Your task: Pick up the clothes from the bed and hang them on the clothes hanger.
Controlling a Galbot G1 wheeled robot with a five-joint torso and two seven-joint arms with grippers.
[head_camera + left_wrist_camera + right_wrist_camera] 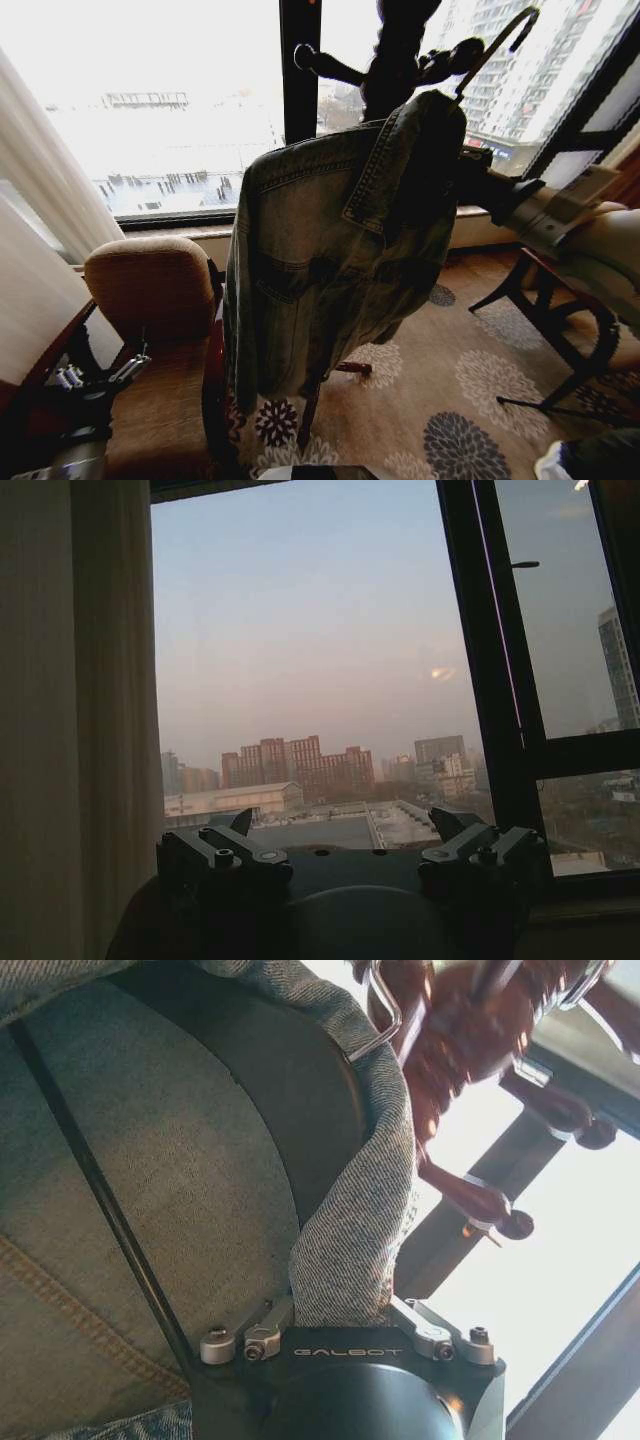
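Denim fills my right wrist view: the faded jacket (150,1210) is pinched between the right gripper (345,1325) jaws by a fold of its collar edge, with the hanger's thin black bar (100,1210) running just beside them. From the head camera I see the jacket draped on the clothes hanger (490,50), whose silver hook rises above the jaws near the dark wooden coat stand (390,60). My left gripper (345,855) hangs low beside the armchair (155,300), jaws spread, facing the window (320,680).
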